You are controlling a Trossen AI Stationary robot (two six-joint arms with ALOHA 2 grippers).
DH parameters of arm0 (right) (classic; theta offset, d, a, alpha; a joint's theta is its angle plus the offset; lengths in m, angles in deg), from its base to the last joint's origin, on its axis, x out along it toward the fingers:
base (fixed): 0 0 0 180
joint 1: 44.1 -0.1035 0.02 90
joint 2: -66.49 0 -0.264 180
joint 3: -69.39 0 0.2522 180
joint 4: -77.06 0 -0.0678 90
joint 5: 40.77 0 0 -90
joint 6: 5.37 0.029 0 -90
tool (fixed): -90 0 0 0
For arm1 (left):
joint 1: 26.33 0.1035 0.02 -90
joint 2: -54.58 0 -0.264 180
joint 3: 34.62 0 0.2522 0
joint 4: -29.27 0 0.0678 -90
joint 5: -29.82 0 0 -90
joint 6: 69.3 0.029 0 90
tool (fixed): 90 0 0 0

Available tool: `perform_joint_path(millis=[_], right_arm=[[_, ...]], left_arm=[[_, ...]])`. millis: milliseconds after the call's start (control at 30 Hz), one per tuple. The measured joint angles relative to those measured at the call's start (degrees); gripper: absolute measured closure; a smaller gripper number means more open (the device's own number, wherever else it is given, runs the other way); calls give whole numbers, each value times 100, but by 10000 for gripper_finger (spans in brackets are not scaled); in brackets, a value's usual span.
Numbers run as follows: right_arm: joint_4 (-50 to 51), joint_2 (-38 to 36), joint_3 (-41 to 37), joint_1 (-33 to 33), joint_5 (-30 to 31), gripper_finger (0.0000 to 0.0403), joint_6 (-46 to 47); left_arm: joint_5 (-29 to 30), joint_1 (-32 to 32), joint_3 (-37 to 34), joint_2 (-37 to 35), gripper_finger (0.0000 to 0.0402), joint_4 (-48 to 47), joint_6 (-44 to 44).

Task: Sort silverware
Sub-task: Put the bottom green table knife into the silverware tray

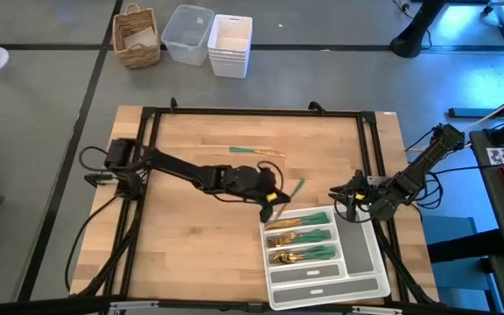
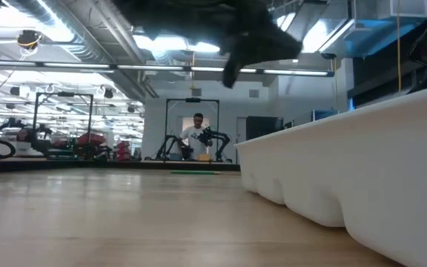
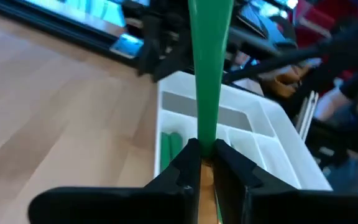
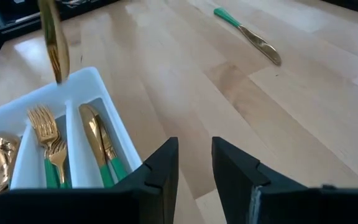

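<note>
My left gripper hangs over the far left corner of the white tray, shut on one piece of silverware with a green handle and a long flat gold head. The tray holds gold knives, forks and spoons in separate compartments, all lying flat. One more green-handled knife lies flat on the wood farther back. My right gripper waits, open, low beside the tray's far right corner; in its wrist view its fingers hold nothing. My left gripper pinches the piece between its two fingers where the green handle meets the gold head. The piece is lifted clear and tilted. Its handle runs on past the fingertips toward the far right, and its gold head hangs over the tray's corner.
The table is bare wood inside a black frame. On the floor beyond the far edge stand a wicker basket, a clear bin and stacked white containers. A person stands far off in the room.
</note>
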Motion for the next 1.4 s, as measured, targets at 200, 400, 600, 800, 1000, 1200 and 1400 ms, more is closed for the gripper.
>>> perform_joint_path(millis=[200,400,600,800,1000,1200,1400], right_arm=[[-18,0,0,0,-283,304,-177],[-254,-58,0,-1,-513,304,-694],[-1101,-401,0,-2,-914,304,-1582],[-2216,-701,0,0,-1299,304,-3109],[-2479,-933,0,0,-1303,304,-3858],[-2471,-1128,0,0,-1305,304,-3875],[-2450,-1135,0,0,-1305,304,-3855]], left_arm=[[-78,-80,824,601,381,-1357,637],[-76,-78,1187,1058,374,-1601,861],[-78,-93,1307,1303,378,-1526,949],[-75,-128,1313,1325,371,-1516,995],[-78,-246,1311,1327,370,-1486,1037],[-89,-358,1311,1411,369,-1327,1338],[-86,-299,1312,1518,359,-1270,1103]])
